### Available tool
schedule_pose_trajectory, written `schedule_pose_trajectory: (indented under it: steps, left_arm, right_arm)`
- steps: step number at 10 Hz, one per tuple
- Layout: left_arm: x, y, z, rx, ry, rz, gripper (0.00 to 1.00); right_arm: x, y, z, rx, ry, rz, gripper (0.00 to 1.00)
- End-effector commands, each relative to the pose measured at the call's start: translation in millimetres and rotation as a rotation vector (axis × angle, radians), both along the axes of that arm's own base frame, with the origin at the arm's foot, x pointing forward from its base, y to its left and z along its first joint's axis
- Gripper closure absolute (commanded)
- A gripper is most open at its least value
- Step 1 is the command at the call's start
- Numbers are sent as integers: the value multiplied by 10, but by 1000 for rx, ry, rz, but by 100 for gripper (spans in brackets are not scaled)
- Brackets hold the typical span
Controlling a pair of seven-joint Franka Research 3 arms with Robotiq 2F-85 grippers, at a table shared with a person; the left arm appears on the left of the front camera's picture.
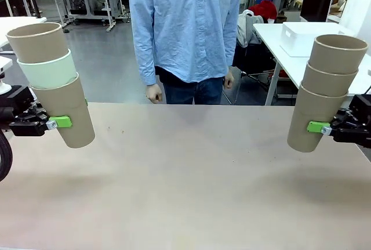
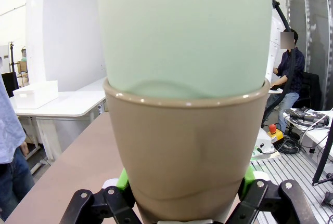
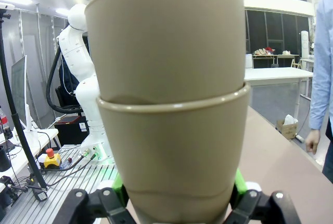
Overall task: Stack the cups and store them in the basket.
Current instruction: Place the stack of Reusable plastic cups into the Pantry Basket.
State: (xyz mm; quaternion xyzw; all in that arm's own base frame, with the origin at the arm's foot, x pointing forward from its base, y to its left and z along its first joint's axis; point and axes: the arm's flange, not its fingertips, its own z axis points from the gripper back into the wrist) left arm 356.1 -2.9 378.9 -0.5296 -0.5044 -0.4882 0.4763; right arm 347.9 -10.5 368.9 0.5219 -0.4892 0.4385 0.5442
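Note:
My left gripper [image 1: 61, 123] is shut on the bottom tan cup [image 1: 66, 111] of a three-cup stack held above the table's left side, tilted a little. A mint green cup [image 1: 49, 70] sits in that cup, and another tan cup [image 1: 36, 42] tops it. In the left wrist view the tan cup [image 2: 187, 151] sits between the green pads with the mint cup [image 2: 182, 31] above. My right gripper [image 1: 317, 127] is shut on the lowest cup [image 1: 313, 116] of a stack of three tan cups [image 1: 333, 58] at the right. The right wrist view shows that stack [image 3: 171, 146] close up. The basket is out of view.
A person in a blue shirt [image 1: 185, 24] stands at the table's far edge, hands [image 1: 154, 93] hanging at the sides. The brown tabletop [image 1: 185, 186] lies bare between the two stacks. A white table with a white box [image 1: 304, 36] stands behind at the right.

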Motion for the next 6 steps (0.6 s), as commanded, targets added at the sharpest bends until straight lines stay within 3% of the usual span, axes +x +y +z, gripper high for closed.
schedule_pose_trajectory:
  steps: [1,6]
  left_arm:
    - [-7,-9,37,-8,-7,-5,13]
    - [-7,-9,37,-8,-7,-5,13]
  right_arm:
    - [-6,-6,53,3,-2,-2,13]
    - [-6,-6,53,3,-2,-2,13]
